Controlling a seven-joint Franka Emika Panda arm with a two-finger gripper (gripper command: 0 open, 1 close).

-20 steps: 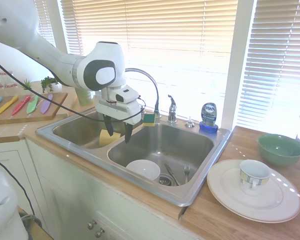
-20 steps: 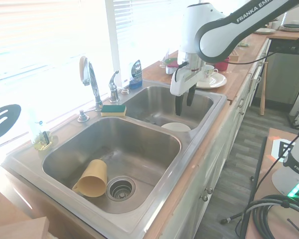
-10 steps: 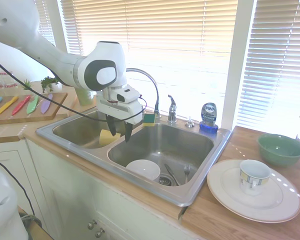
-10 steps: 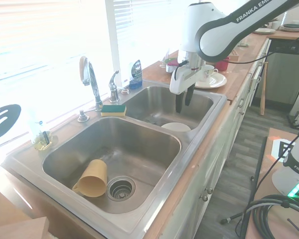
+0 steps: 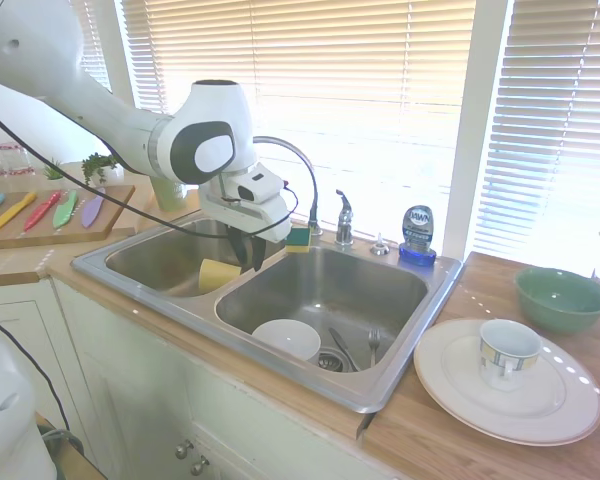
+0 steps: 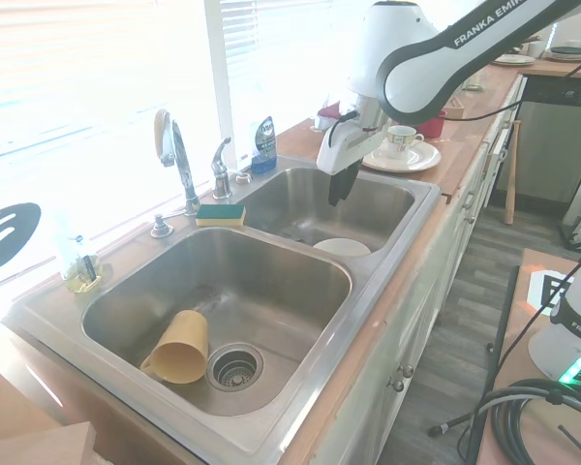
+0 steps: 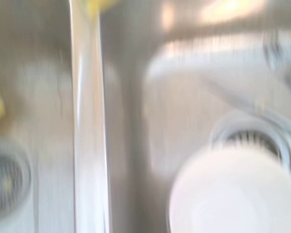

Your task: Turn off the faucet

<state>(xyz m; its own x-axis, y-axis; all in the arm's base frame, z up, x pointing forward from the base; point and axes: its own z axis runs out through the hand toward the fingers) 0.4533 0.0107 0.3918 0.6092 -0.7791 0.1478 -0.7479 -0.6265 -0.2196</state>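
Faucet [image 5: 302, 180] first: it stands at the back rim of the double sink [image 5: 400, 385], between the two basins, its thin chrome gooseneck arching forward, with the separate lever handle [image 5: 343, 215] just to its right in the first exterior view. I'd judge that handle rigid, smooth and likely slippery, so a push against the lever's raised tip should serve better than a pinch on the polished metal; it looks light to move, and the spout itself needs no touching.

Going left to right along the counter: a board with coloured knives [image 5: 40, 210], then the left basin with a yellow cup [image 5: 218, 274] lying on its side, then the gripper [image 5: 248, 254], a green-and-yellow sponge [image 5: 298, 238] on the rim, the lever, a blue soap bottle [image 5: 417, 235], and further right a plate [image 5: 570, 405] carrying a mug [image 5: 507, 352].

The white arm comes in from the left, its wrist tilted so the dark fingers [image 6: 339, 184] hang over the divider between the basins, well short of the lever. They look close together, but I cannot tell for sure whether they are closed. A white bowl [image 7: 237, 194] sits below in the right basin, by the drain.
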